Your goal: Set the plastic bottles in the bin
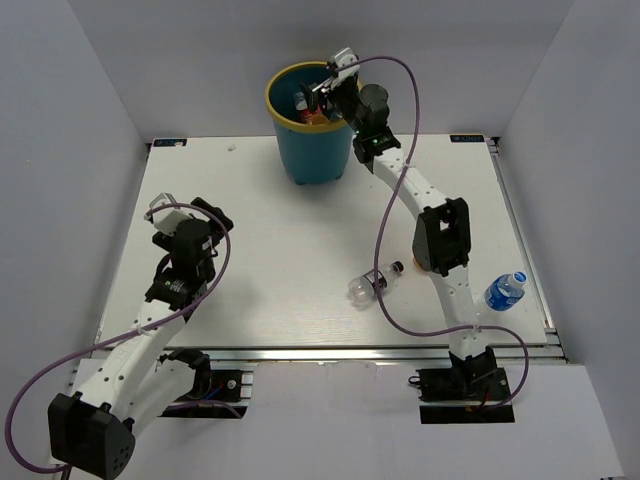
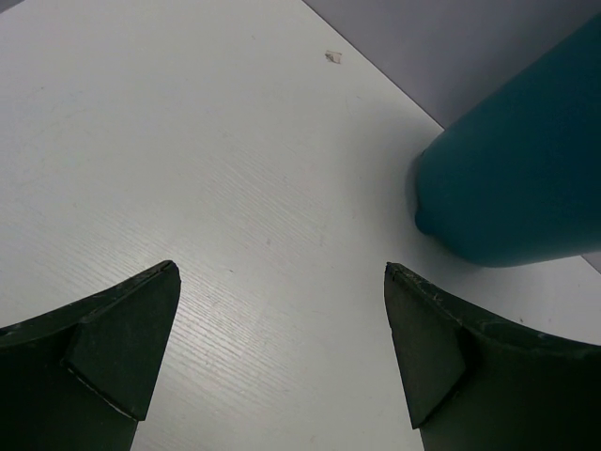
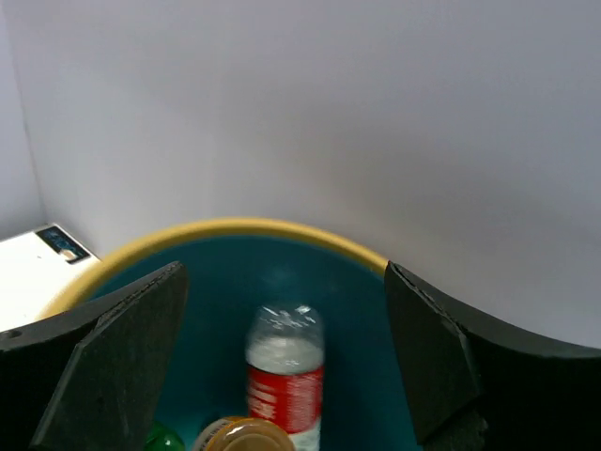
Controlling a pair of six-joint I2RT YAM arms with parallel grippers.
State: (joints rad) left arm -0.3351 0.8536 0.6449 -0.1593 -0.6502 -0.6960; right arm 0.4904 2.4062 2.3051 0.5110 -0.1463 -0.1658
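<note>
The bin [image 1: 312, 150] stands at the table's far edge, teal with a yellow rim [image 3: 225, 228]. My right gripper [image 1: 322, 92] hangs over its mouth, open [image 3: 284, 270] and holding nothing. Below it, inside the bin, a clear bottle with a red label [image 3: 285, 385] stands slightly blurred beside an orange bottle [image 3: 244, 437]. Two plastic bottles lie on the table: a dark-label one [image 1: 375, 283] near the middle front and a blue-label one [image 1: 505, 291] at the front right. My left gripper [image 1: 212, 215] is open [image 2: 281, 267] above bare table at the left.
In the left wrist view the bin's teal wall [image 2: 526, 169] rises at the right. Something green [image 3: 161, 440] shows at the bin's bottom. The right arm's purple cable [image 1: 385, 300] loops down beside the dark-label bottle. Grey walls enclose the table.
</note>
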